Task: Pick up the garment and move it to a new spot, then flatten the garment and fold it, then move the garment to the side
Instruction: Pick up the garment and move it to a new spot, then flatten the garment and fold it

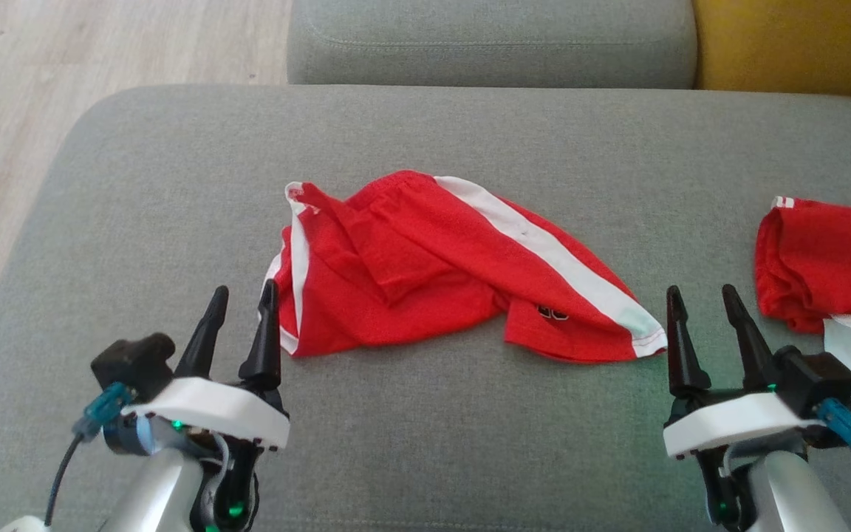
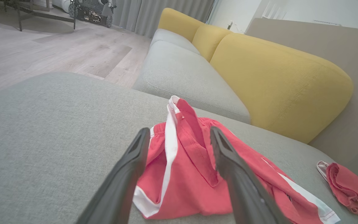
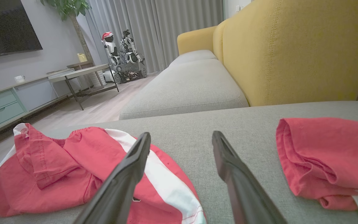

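Garment [image 1: 411, 273] crumpled on sofa cushion [image 1: 425, 443]; left gripper [image 1: 244, 288], right gripper [image 1: 700, 290] flank its ends, both spread, empty, likely staged for two-handed lift.

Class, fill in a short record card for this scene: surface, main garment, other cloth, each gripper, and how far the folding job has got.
Surface: grey sofa seat
Garment: red shorts with white stripes, crumpled, lying mid-seat
Other cloth: second red garment, bundled, at the seat's right
Left gripper: open, empty, near the shorts' left edge
Right gripper: open, empty, by the shorts' right corner
Stage: shorts not yet flattened or folded
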Controlling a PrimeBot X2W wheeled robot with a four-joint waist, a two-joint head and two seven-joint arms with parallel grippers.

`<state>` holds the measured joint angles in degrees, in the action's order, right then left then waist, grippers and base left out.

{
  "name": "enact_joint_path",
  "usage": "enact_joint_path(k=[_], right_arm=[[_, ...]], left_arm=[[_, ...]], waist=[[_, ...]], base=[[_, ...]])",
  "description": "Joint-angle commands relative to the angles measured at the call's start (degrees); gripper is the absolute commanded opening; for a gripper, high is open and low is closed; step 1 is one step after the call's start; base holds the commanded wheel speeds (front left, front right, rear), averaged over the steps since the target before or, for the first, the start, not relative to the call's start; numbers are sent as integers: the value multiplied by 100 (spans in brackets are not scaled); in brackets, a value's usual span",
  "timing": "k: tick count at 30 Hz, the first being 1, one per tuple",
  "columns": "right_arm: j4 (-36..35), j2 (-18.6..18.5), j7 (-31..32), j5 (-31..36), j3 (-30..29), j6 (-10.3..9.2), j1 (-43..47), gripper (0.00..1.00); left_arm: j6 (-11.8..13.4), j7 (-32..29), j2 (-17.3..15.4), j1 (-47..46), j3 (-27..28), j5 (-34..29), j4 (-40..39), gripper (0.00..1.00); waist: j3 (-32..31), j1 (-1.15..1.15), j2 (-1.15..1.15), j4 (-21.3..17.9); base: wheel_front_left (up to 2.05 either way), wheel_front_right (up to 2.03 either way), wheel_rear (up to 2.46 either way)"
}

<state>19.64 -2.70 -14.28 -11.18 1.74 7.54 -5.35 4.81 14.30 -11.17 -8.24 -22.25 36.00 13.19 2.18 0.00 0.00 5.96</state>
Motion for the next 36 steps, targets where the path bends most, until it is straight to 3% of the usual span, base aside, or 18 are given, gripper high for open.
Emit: enact_joint_path(k=[1,10,24,35,36], right_arm=[[-166,-18,-9,-16,169,-5,-178,100],[-171,-18,1,-39,236,-5,-240,100],[-110,-18,-17,-69,390,-5,-437,100],[-35,-18,-44,-115,402,-5,-520,100],[-28,-18,-47,-122,402,-5,-524,100]], left_arm=[[-44,69,-44,-253,286,-78,-134,100],[-294,69,6,-653,304,-419,386,100],[7,-600,25,-2341,268,-617,1970,100],[-34,-738,-58,-3009,202,-680,2996,100],[-60,-737,-56,-3044,188,-679,3063,83]], waist=[[19,0,0,-34],[143,0,0,-257],[519,0,0,-646],[634,0,0,-829],[636,0,0,-838]], base=[[0,0,0],[0,0,0],[0,0,0],[0,0,0],[0,0,0]])
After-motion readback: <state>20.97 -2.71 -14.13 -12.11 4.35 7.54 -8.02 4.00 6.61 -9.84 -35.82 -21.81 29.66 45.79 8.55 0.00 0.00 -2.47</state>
